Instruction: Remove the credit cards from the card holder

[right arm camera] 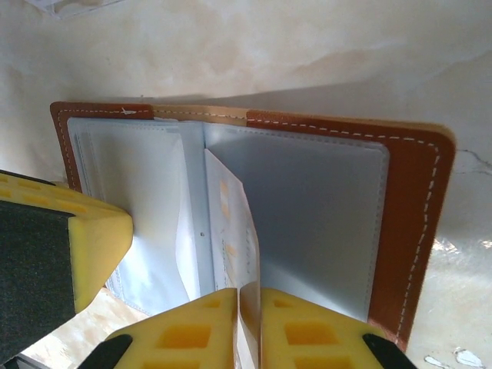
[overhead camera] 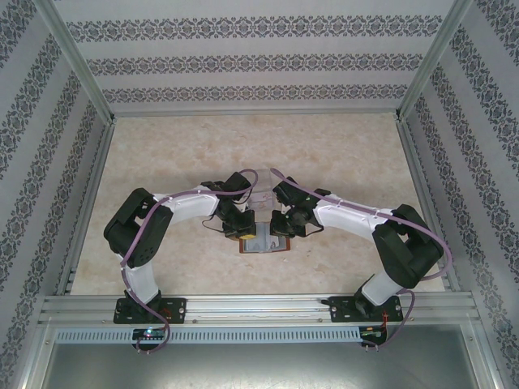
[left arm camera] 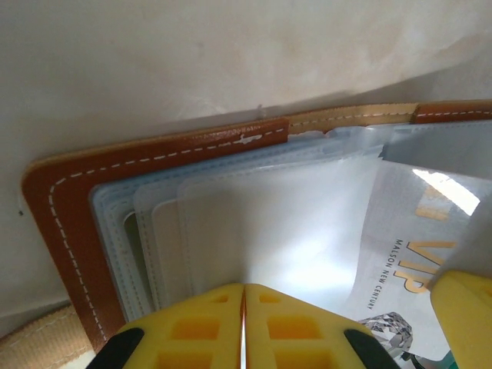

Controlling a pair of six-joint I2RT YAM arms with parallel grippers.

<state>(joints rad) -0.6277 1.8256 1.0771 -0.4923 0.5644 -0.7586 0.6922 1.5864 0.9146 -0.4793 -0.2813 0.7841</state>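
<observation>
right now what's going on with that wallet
Both arms are working on the open brown wallet on the table. The left gripper sits shut on the clear pockets of one half. The right gripper is part open around a pale card standing up near the middle fold, apparently not yet fully out.

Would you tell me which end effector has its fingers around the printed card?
The right end effector: it is part open around the upright printed card above the card holder, while the left end effector sits shut over the clear sleeves.
</observation>
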